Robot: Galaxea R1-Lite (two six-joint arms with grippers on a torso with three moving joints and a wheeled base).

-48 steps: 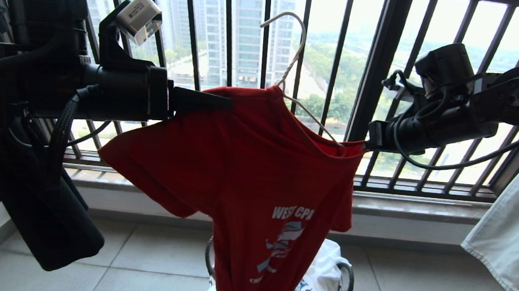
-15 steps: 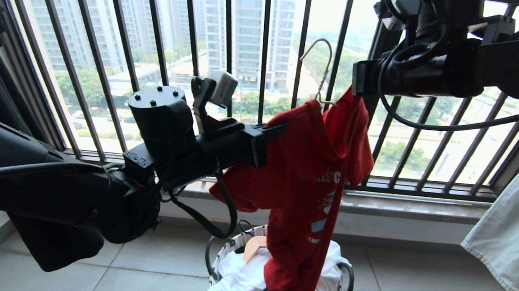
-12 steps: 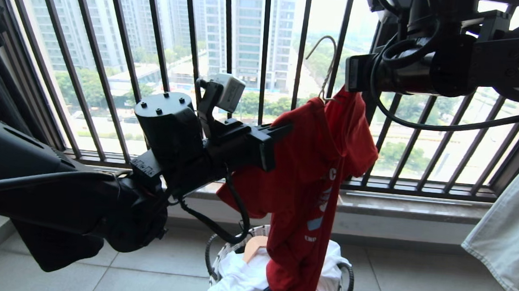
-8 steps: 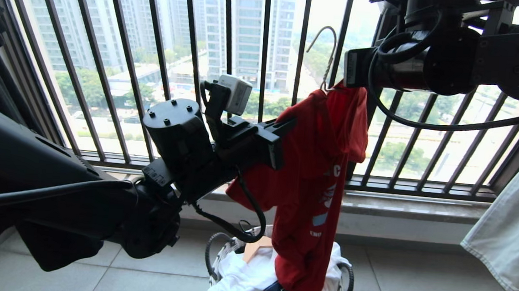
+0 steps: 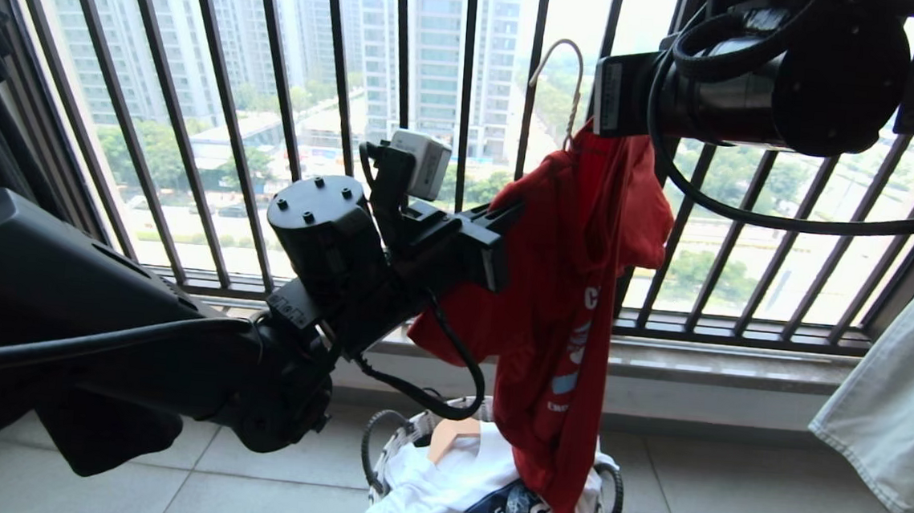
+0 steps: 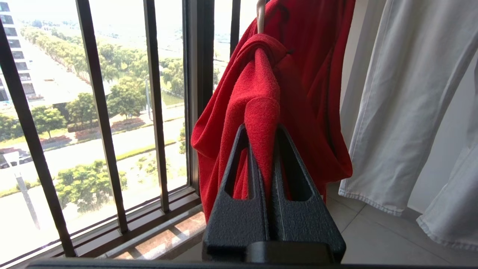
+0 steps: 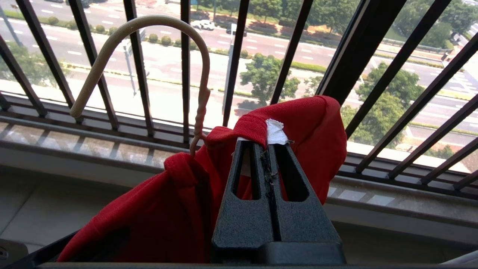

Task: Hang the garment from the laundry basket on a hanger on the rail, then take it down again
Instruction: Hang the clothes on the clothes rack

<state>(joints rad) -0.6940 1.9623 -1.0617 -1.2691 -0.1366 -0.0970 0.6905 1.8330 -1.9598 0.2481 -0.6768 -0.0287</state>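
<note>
Above one laundry basket (image 5: 608, 492), one red garment (image 5: 575, 297) on one hanger (image 5: 570, 79), two grippers, left gripper (image 5: 512, 216) and right gripper (image 5: 594, 129), both clamped on it.

T-shirt (image 5: 575, 297): red, with white lettering and a blue-and-white graphic down the front; small white label at the collar. Hanger (image 5: 569, 87): cream-white hook. Both grippers, left (image 6: 263, 134) and right (image 7: 263, 149): matte black, grainy surface. Window bars (image 5: 234, 112): black. Basket (image 5: 609, 492): black rim; inside it white cloth (image 5: 449, 489) with a dark blue print patch and a tan wooden piece (image 5: 452, 437). Hanging cloth (image 5: 897, 400) at the right: pale grey-white. Floor tiles (image 5: 729, 509): light grey.
</note>
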